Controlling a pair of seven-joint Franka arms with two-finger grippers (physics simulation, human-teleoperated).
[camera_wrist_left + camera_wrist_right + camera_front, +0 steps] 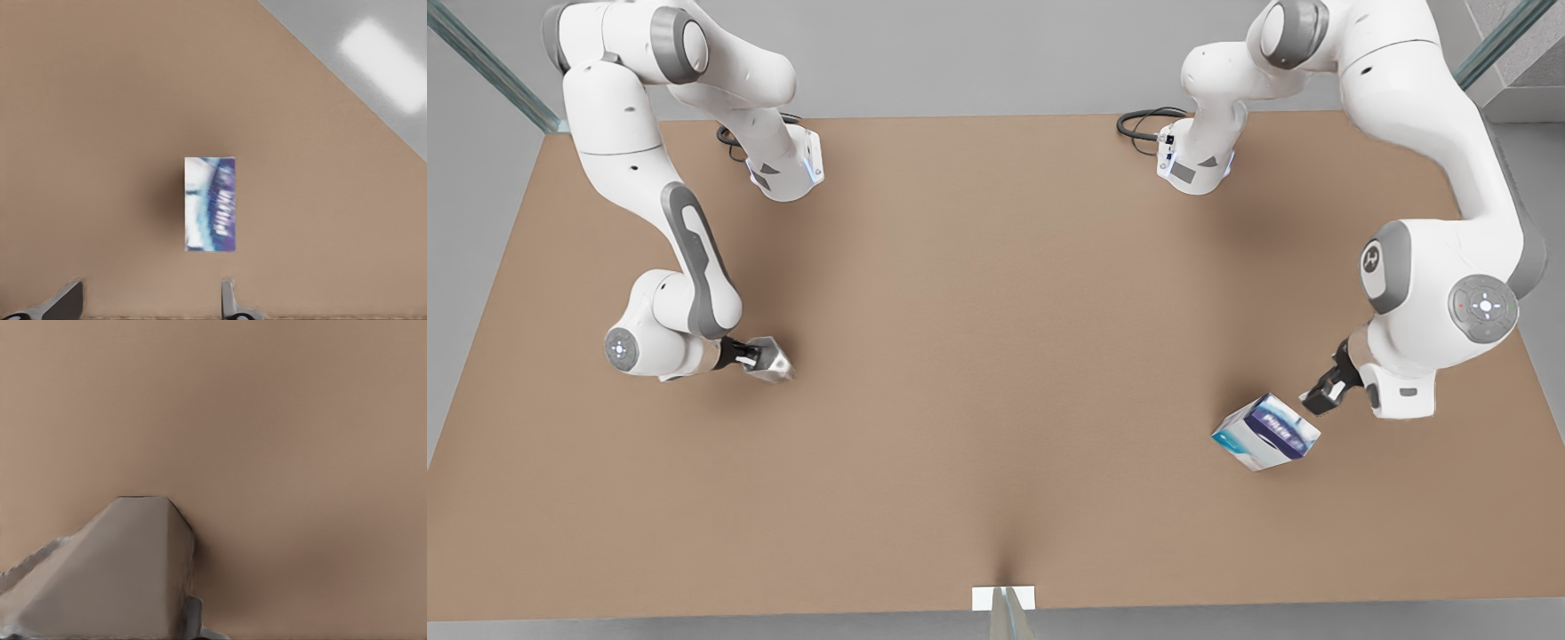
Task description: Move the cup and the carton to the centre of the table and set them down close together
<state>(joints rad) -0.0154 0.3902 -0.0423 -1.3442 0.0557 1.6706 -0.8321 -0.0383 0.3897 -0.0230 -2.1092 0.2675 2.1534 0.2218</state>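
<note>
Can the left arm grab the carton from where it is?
Probably yes. The left end effector is open just short of the carton, which stands alone on the table with nothing in between.

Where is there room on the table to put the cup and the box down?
The middle of the table is bare, bordered by the cup in the right gripper on the front view's left and the carton by the open left gripper on its right. The near strip is bare too. It is crowded only around those two.
</note>
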